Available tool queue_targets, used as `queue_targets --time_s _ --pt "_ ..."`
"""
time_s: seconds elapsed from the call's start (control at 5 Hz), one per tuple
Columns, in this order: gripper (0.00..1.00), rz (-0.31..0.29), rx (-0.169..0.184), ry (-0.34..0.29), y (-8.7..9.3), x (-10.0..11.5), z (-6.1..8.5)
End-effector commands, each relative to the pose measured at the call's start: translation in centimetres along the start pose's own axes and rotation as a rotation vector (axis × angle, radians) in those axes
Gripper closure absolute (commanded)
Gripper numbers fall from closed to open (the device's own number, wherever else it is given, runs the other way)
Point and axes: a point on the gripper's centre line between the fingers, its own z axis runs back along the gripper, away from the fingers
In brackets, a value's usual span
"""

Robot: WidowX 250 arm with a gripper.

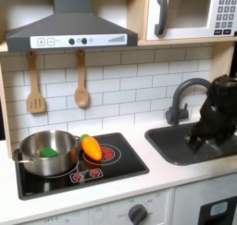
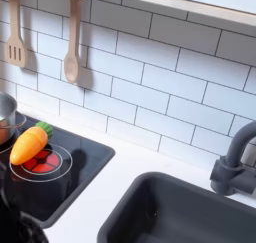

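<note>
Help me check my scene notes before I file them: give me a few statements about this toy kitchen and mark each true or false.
1. The carrot lies on the stovetop beside the pot. True.
2. The arm hangs over the pot. False: it is over the sink, by the faucet.
3. Two wooden utensils hang on the tiled wall. True.
4. The pot is empty. False: something green lies inside it.
5. The carrot is in the sink in the second exterior view. False: it rests on the stovetop there as well.
</note>
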Motion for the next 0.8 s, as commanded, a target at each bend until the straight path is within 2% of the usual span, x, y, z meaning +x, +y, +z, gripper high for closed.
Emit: queue_targets --time_s 0.0,0.2,0.4,0.6 --pt "0.00 -0.021 0.005 -0.071 0.3 2.9 0.2" --pt "0.00 -0.012 0.010 -0.074 0.4 3.3 0.3" --pt "0.00 -0.010 0.052 -0.114 1.4 4.9 0.5" --pt "0.00 0.002 0.046 -0.122 1.7 5.4 0.7"
